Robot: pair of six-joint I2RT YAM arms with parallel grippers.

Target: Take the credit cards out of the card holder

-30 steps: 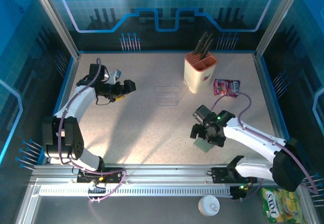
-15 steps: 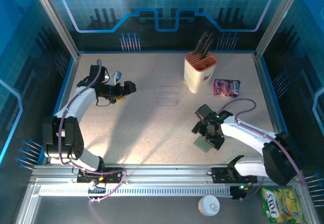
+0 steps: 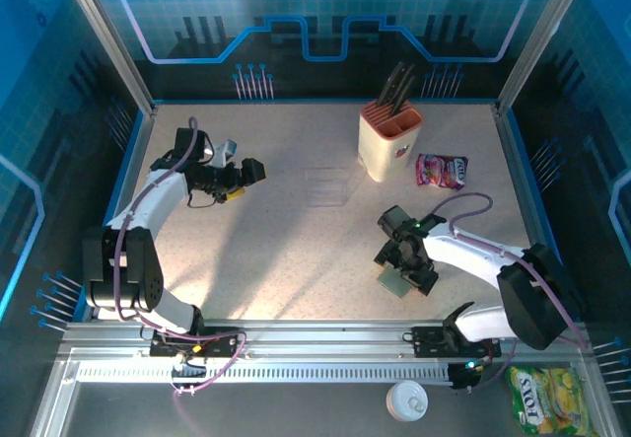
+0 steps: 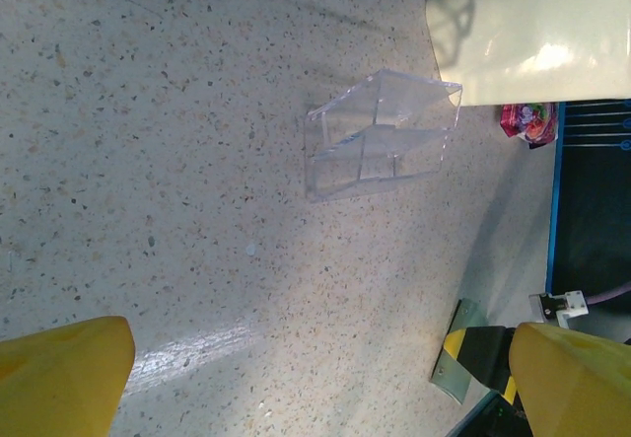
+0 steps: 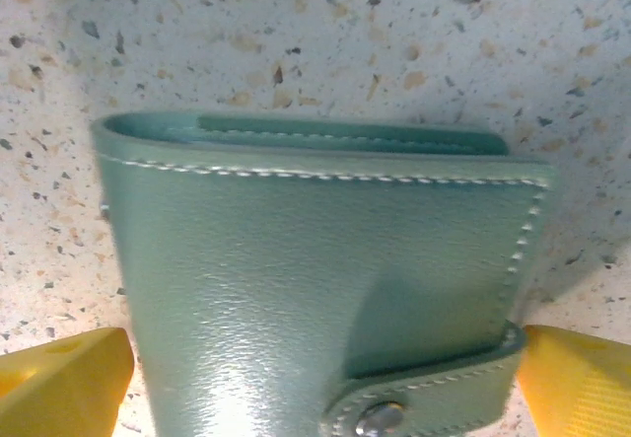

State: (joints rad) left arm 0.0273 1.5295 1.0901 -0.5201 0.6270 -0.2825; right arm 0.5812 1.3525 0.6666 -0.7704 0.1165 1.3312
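The holder (image 5: 296,259) lay closed on the table (image 3: 296,240), near right, tab (image 5: 424,402) snapped, between the spread fingers (image 5: 59,373) of the right gripper (image 5: 320,383); the left gripper (image 4: 315,378) hung released far off. Pinching the flat leather could merely slide it, leaving the tab fastened and cards trapped

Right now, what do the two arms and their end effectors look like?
The left arm and the right arm both have white links with black joints, and a mauve cable loops alongside each. The left end effector and the right end effector are black, with bright yellow fingers. A small green light glows near the right wrist.
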